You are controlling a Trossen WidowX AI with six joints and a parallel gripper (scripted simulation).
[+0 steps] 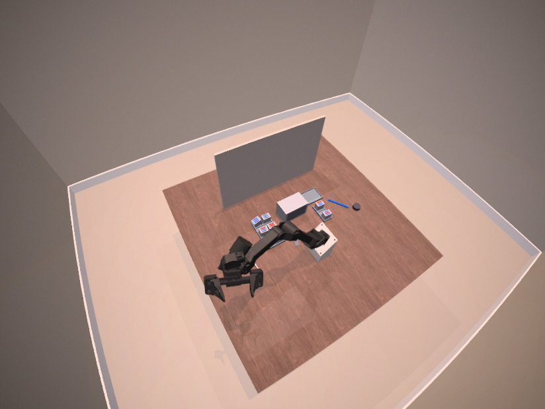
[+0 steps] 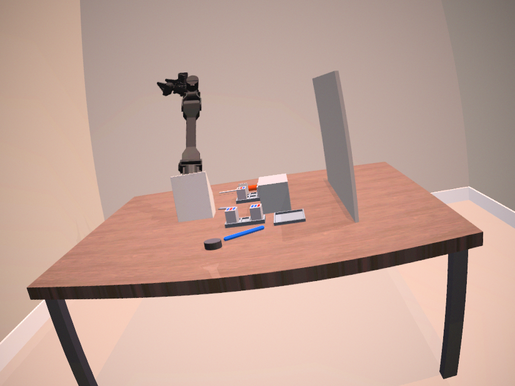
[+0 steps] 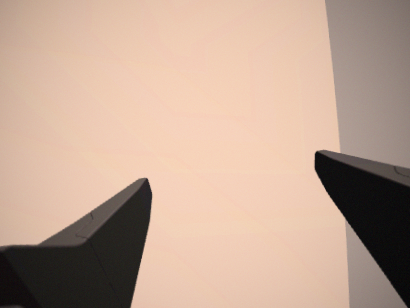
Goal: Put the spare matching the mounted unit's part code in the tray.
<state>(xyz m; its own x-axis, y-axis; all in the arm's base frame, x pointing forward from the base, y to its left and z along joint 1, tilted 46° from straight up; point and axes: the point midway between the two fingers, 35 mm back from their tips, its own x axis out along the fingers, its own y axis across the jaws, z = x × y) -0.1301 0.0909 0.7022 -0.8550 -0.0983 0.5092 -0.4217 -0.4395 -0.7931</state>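
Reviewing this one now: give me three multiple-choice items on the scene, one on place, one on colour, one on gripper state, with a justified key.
1. Where does the black puck lie?
A) in the tray
B) past one end of the rod
C) on the white box

2. What colour is the rod?
A) blue
B) green
C) yellow

3. How does the gripper stand?
A) shut on a spare
B) shut on nothing
C) open

Key:
1. B: the puck lies just beyond the rod's end.
2. A: the rod shows blue in the top and exterior views.
3. C: the gripper has its fingers wide apart with nothing between them.
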